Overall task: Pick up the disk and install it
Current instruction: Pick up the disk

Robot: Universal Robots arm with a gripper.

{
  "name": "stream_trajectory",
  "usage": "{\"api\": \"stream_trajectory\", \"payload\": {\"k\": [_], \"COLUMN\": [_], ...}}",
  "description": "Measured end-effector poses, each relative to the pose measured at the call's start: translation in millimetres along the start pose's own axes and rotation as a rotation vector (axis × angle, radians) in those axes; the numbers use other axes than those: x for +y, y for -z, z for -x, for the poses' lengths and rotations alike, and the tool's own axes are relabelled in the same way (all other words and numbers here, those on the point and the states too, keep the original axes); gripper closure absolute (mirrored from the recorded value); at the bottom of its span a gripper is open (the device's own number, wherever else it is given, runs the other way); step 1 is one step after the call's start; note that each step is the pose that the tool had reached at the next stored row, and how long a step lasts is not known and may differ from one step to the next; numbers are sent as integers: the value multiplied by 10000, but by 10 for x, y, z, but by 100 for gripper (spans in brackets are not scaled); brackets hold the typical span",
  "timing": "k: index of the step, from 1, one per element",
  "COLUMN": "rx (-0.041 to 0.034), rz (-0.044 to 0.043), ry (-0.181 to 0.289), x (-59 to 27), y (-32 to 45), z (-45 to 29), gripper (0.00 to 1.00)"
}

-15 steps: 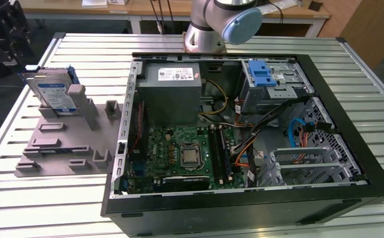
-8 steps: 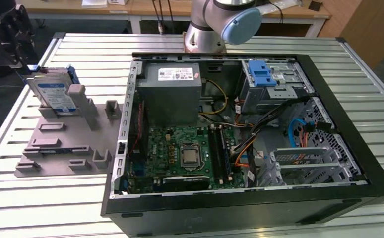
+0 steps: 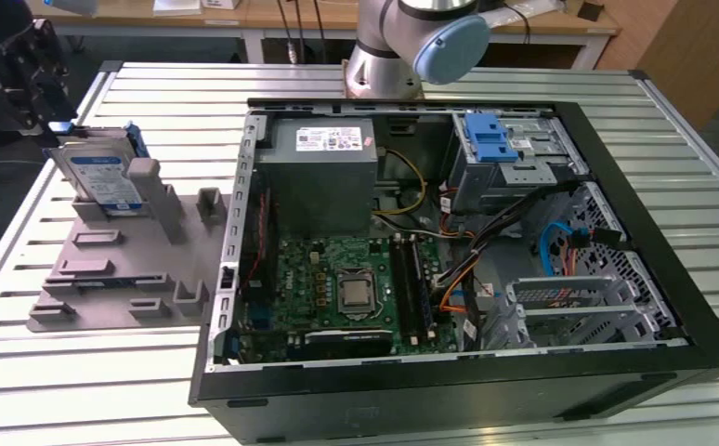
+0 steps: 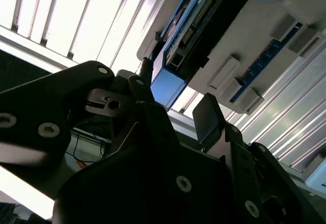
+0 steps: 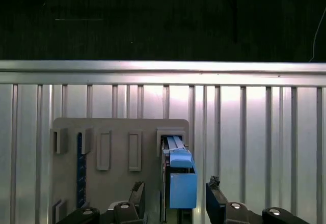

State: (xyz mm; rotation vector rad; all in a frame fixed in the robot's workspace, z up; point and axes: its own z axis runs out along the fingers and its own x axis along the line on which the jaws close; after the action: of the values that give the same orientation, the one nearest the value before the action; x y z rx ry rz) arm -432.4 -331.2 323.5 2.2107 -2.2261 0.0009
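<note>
silver slats form the one tabletop [image 3: 87, 390], which carries one open black computer case [image 3: 459, 395] and, to the exterior view's left of it, one grey slotted holder [image 3: 137, 251]. one disk [image 3: 97, 177] stands on edge in a slot at the holder's end farther from the camera. it leans a little, with its white-and-blue label facing out and its blue carrier around it. the claw [image 5: 175, 197] hangs over that disk. in the first wrist view its two fingers [image 5: 137, 192] are spread wide, one on each side of the carrier's blue end. a gap shows between each finger and the disk, so the claw has hold of nothing. in the second wrist view the same two dark fingers [image 4: 208, 113] flank the disk [image 4: 204, 33] at its connector end. one thin blue strip [image 5: 79, 168] sits on edge in another slot of the holder, well apart from the disk. inside the case are one grey metal box [image 3: 316, 177] with a white sticker, one bright-blue latch piece [image 3: 492, 139] on the drive cage, and one green board [image 3: 334, 279].
</note>
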Motion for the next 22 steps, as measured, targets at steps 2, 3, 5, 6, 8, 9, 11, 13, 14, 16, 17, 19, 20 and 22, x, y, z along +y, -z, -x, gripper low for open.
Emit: {"api": "stream_trajectory", "payload": {"k": [2,3,5,6,8,9,11,13,14,16,17,19,20,22], "rx": [0,0,0,0,0,0,0,0,0,0,0,1,0,-4], "rz": [0,1,-1,-1,-1,0,-1,-1,-1,0,-1,1,1,2], "ry": [-11,-13,-14,-15,-16,-17,-16,-15,-15,-14,-15,-15,-15,-15], "x": [0,0,0,1,2,2,2,2,3,7,15,20,21,23], "y": [-36,-53,-78,-93,-121,-138,-170,-200,-213,-240,-279,-291,-294,-299], "z": [1,1,1,1,1,0,-2,-2,-3,-3,-2,-3,-3,-2], "gripper": [41,41,41,41,41,41,41,41,41,41,41,41,41,42]}}
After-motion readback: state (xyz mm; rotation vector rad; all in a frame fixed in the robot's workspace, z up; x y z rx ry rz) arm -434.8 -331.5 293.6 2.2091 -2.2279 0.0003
